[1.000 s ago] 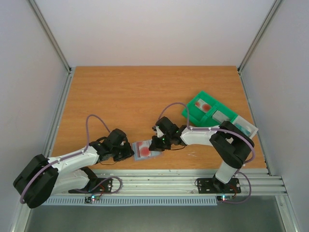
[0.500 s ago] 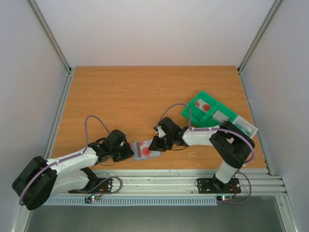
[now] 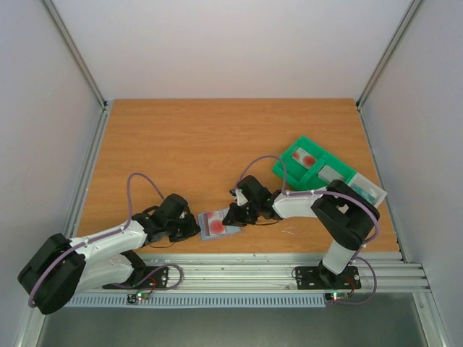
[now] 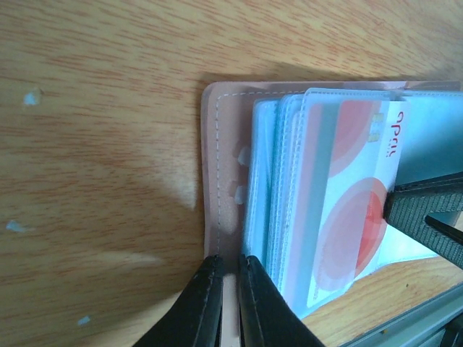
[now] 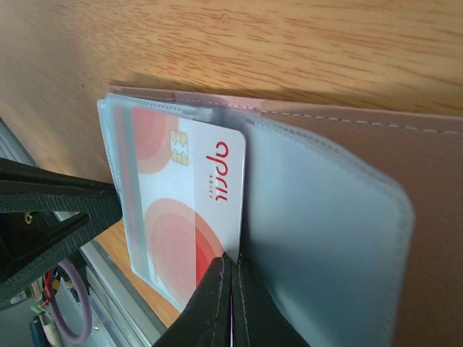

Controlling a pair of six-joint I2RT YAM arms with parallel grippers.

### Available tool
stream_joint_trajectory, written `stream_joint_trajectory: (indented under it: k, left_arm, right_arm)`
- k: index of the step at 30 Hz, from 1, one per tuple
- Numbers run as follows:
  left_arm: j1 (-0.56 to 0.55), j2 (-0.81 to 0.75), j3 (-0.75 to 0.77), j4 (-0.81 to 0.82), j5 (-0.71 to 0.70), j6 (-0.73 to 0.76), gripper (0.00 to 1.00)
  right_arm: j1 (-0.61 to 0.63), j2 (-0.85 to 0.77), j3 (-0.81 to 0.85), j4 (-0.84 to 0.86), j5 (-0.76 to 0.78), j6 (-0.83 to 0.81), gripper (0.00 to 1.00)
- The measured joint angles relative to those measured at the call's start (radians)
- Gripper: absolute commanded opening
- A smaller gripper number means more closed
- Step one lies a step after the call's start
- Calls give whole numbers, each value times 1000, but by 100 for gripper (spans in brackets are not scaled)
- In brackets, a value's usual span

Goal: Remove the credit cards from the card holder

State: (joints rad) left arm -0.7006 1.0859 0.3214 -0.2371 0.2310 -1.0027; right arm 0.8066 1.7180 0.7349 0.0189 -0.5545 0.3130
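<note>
The card holder point(image 3: 217, 223) lies open near the table's front edge, between my two grippers. In the left wrist view it has a pinkish-tan cover point(image 4: 221, 144) with a stack of clear blue-grey sleeves. A white card with red round marks point(image 4: 347, 195) sits partly out of the top sleeve. My left gripper point(image 4: 230, 264) is shut on the cover's left edge. My right gripper point(image 5: 233, 264) is shut on the white card's point(image 5: 195, 210) free edge, next to an empty clear sleeve point(image 5: 318, 231). In the top view the left gripper point(image 3: 195, 226) and the right gripper point(image 3: 231, 216) flank the holder.
A green compartmented tray point(image 3: 289, 165) stands at the right, behind the right arm, with cards in it, one with a red mark point(image 3: 309, 157). The metal rail point(image 3: 275, 271) runs just in front of the holder. The left gripper's finger point(image 5: 58, 206) shows beside the card.
The right gripper has stayed in place over the holder. The left arm has barely moved. The holder stays in place.
</note>
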Motion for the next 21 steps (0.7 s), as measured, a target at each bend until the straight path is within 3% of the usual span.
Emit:
stream_joint_trajectory:
  k: [16,21]
  left_arm:
    - [0,-4,-5,5,1,-3,10]
    - [0,-6,-5,5,8,-10,19]
  right_arm:
    - [-73,-103,-55,-40,-19,-29,1]
    - [-101,-163,-55,-90,-24,-62,1]
